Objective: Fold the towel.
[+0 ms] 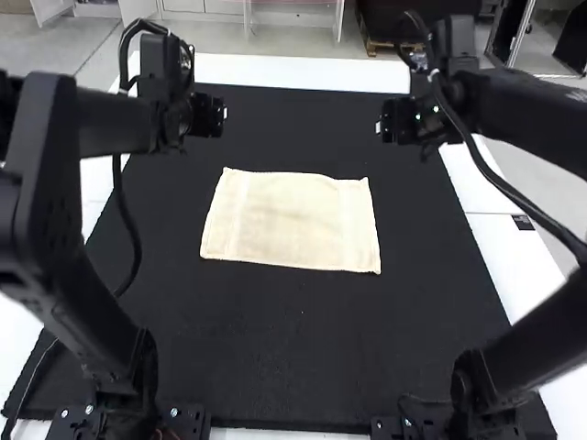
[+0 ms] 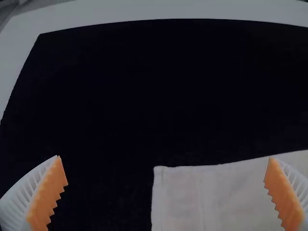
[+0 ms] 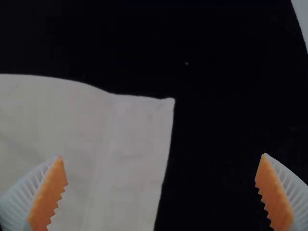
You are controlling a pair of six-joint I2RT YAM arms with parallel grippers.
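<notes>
Left end effector [image 1: 220,115] near cream towel [image 1: 292,220]

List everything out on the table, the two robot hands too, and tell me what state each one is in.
Towel, lying flat, held by neither hand.
Left hand, open and empty.
Right hand, open and empty.
Black mat, spread flat under the towel.
</notes>
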